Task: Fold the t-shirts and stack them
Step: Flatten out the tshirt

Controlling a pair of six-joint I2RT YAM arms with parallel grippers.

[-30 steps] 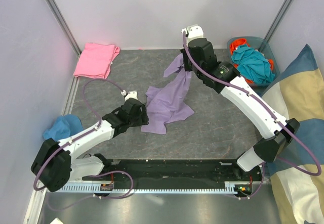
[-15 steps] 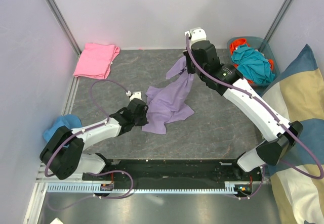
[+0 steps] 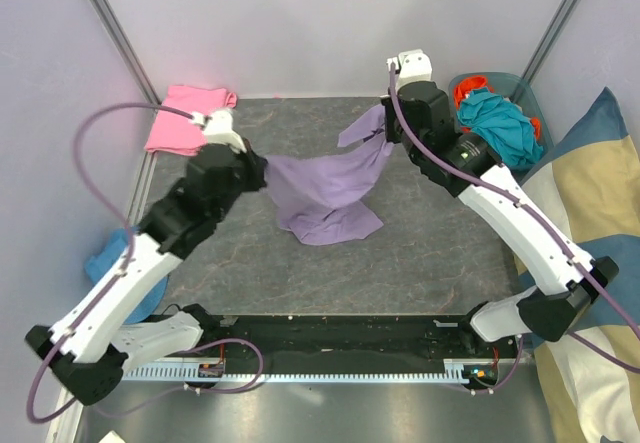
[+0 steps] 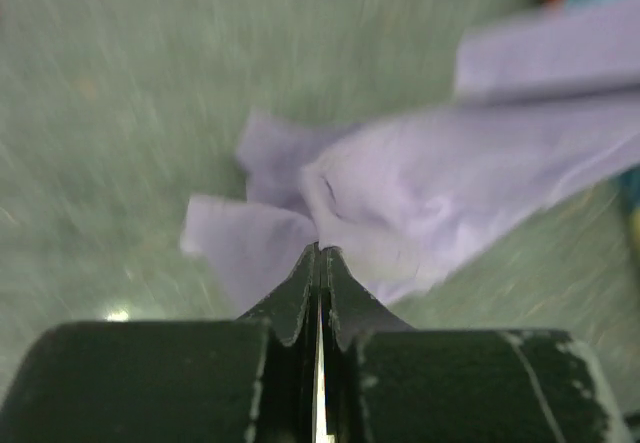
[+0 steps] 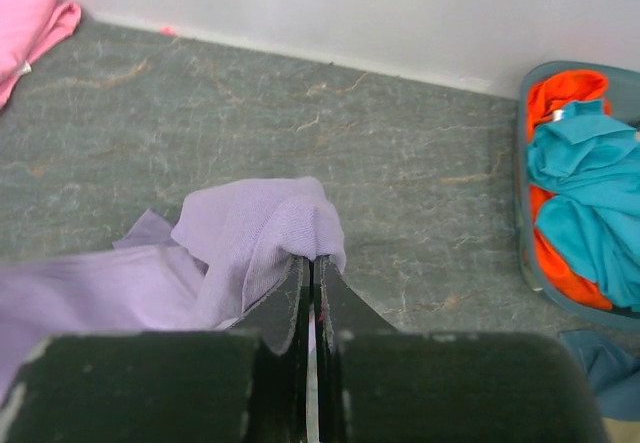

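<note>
Your left jaws are shut tight on one edge of the purple shirt (image 3: 325, 191). Your right jaws are pinched closed on a bunched fold at its far side, near the back wall. The shirt hangs between the two grips over the tabletop (image 3: 430, 253). It sags in the middle, and its lower part appears to drape onto the surface. The pink shirt (image 3: 185, 123) lies folded in the far left corner, well apart.

Expect this cloth to be light and completely limp. It will not hold any shape you give it, and any part you do not support will droop and crease. It is not fragile, but a thin pinch could slide out if you pull the two grips apart hard.

The right wrist view shows a gathered wad in the right jaws, probably several layers rather than a clean corner. For a flat spread, you would likely do better holding a single layer at a hem corner or shoulder on each side.
</note>
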